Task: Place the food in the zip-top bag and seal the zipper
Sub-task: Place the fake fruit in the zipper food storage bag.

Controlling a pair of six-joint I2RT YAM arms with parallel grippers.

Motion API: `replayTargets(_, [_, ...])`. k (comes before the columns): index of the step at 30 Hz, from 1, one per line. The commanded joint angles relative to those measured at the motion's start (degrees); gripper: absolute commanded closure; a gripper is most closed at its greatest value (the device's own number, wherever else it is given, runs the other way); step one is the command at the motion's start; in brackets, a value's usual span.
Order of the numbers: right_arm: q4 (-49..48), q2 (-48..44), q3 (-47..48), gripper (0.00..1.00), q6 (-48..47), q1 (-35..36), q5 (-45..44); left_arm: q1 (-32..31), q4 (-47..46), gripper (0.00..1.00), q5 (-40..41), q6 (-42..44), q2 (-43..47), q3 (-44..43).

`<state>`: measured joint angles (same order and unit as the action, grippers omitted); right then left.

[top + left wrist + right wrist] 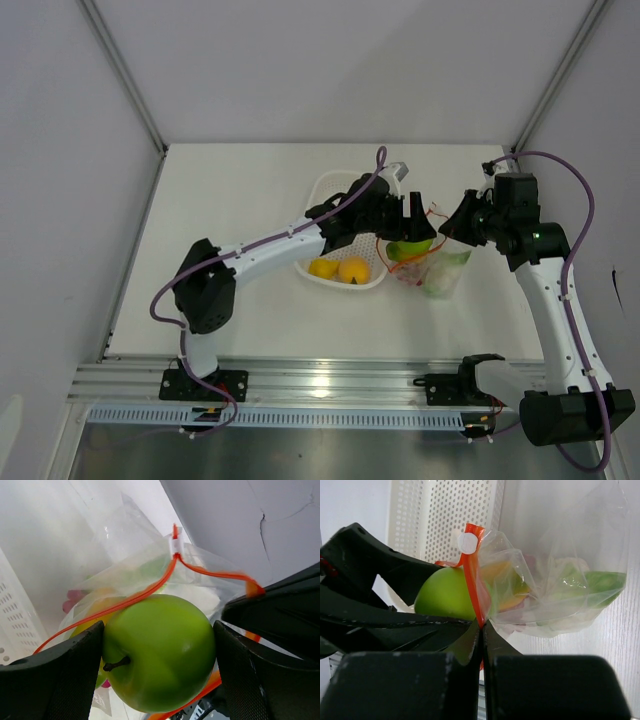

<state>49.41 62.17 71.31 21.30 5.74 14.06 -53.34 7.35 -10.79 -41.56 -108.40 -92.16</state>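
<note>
My left gripper (412,232) is shut on the green apple (159,652) and holds it at the open mouth of the clear zip-top bag (437,270). The apple also shows in the top view (409,248) and the right wrist view (445,594). My right gripper (483,625) is shut on the bag's orange-red zipper strip (475,575) and holds the mouth up. The strip runs across the left wrist view (150,591) over the apple. Inside the bag (560,590) lie green, orange and pinkish food pieces. Two orange-yellow fruits (338,268) lie in the white basket (328,190).
The white perforated basket (445,515) stands just left of the bag, under my left arm. White walls close the table at the back and sides. A metal rail (330,385) runs along the near edge.
</note>
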Motion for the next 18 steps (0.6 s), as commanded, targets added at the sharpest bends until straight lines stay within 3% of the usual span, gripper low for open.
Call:
replayTargets(1, [-2.74,-0.21,1.99,1.00,0.41,-0.29,1.14,-0.36,1.08,0.52,-1.08,-1.59,-1.11,-2.67])
replayTargets(3, [-2.65,-0.12,2.25,1.00,0.15,-0.38,1.14,-0.36,1.52,0.40,-1.08,-1.86,-1.55,-2.85])
replayTargets(8, [-2.39,0.32,2.87,1.00,-0.47,-0.55,1.05,-0.36,1.35,0.25,-1.08,-2.21,-2.08,-2.67])
replayTargets(10, [-1.95,0.58,2.87,1.00,-0.91,-0.64,0.53,-0.36,0.03,0.14,-1.69,-1.68,-1.91,-2.32])
replayTargets(18, [-1.77,-0.38,1.82,1.00,-1.00,-0.73,-0.36,-0.27,-2.87,0.01,-0.99,1.74,1.52,1.72])
